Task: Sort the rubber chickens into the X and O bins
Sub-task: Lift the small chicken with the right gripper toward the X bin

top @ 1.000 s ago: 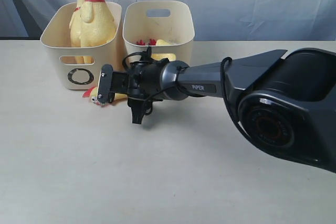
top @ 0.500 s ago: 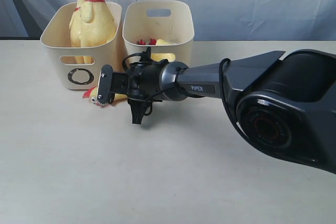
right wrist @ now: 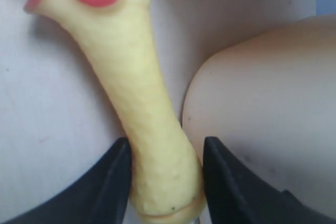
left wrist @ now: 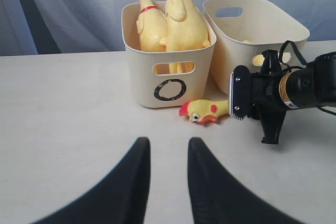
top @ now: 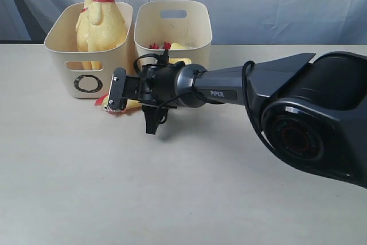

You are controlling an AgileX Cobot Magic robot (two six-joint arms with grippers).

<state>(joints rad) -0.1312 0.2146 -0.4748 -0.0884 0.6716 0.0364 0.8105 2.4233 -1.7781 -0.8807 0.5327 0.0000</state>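
Note:
A short yellow rubber chicken (top: pixel 109 102) with a red comb lies on the table in front of the O bin (top: pixel 69 61); its head also shows in the left wrist view (left wrist: pixel 203 112). My right gripper (top: pixel 118 91) reaches across and is shut on its neck (right wrist: pixel 152 129), with both fingers pressing its sides. Two long chickens (top: pixel 102 24) stand upright in the O bin. The second cream bin (top: pixel 198 27) stands to the right, its mark hidden behind the arm. My left gripper (left wrist: pixel 165 148) hovers open and empty over bare table.
The right arm (top: pixel 298 119) fills the right half of the exterior view and crosses in front of the second bin. Something yellow and red (top: pixel 172 46) lies inside that bin. A grey curtain hangs behind the table.
The right gripper's jaws have closed onto the chicken's neck, and the gripper and the chicken's head have shifted slightly up and right. The left gripper has not moved.

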